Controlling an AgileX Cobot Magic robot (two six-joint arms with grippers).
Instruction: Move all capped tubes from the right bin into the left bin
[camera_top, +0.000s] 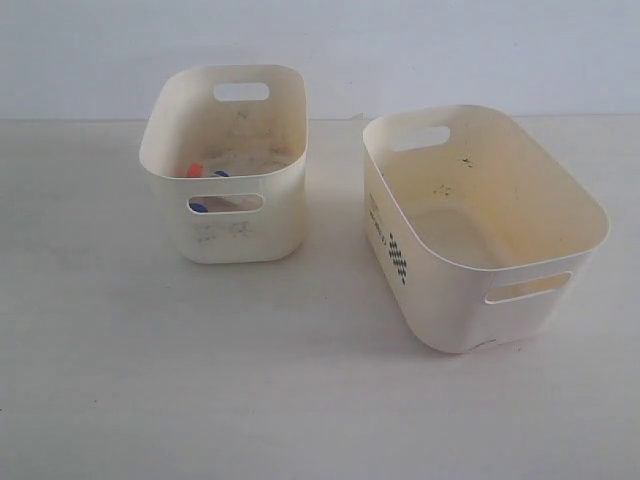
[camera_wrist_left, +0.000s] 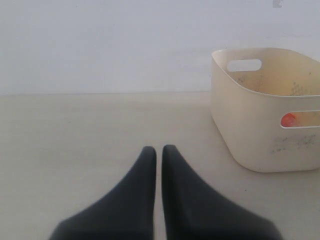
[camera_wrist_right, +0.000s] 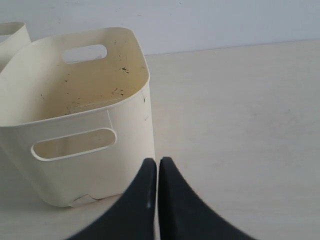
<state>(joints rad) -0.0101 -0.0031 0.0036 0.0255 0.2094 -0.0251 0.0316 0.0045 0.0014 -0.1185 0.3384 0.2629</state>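
Observation:
The smaller smudged left bin (camera_top: 228, 238) stands at the back left of the table. Inside it I see an orange cap (camera_top: 194, 169) and blue caps (camera_top: 199, 207) of the capped tubes; the tube bodies are mostly hidden by the wall. The larger right bin (camera_top: 440, 290) with black lettering and a checkered mark shows no tubes inside. Neither arm appears in the exterior view. My left gripper (camera_wrist_left: 159, 148) is shut, well above the table, apart from the left bin (camera_wrist_left: 250, 130), where an orange cap (camera_wrist_left: 288, 120) shows through the slot. My right gripper (camera_wrist_right: 158, 160) is shut beside the right bin (camera_wrist_right: 75, 175).
Pale tabletop (camera_top: 250, 380) stretches in front of both bins, and a plain white wall (camera_top: 400, 50) rises behind them. A second bin's rim (camera_wrist_right: 12, 35) shows past the right bin in the right wrist view.

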